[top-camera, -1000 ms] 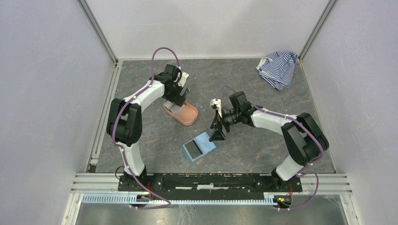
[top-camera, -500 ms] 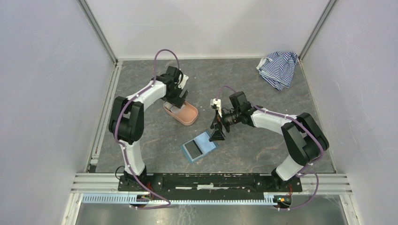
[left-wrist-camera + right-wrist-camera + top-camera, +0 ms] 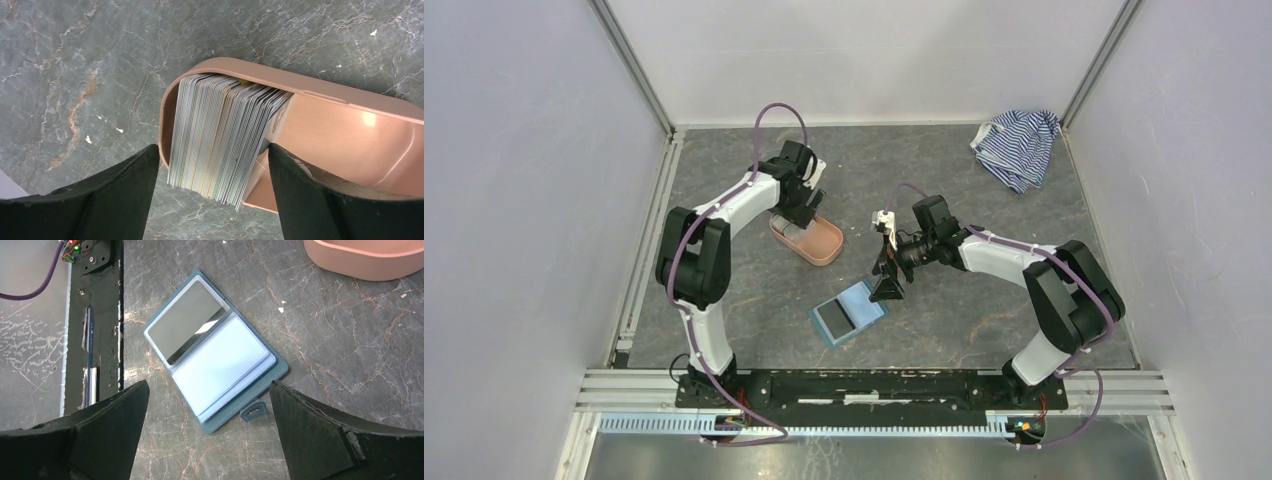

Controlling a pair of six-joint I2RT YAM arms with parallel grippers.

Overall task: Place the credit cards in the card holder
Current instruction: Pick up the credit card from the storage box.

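Showing, nearest the arm bases, the card holder lying spread open and flat on the grey marbled table, with its light blue lining facing up, a glossy grey panel filling one half and the snap tab sticking out at one edge. Catching the right gripper hanging just above the wallet's far right corner, fingers spread wide and gripping nothing. Finding, farther back on the left, the left gripper poised low over the salmon-pink tray, fingers parted and straddling the stack of credit cards standing on edge at one end of that tray; contact with the stack impossible to tell. Closing with a blue-and-white striped cloth lying crumpled in the far right corner.
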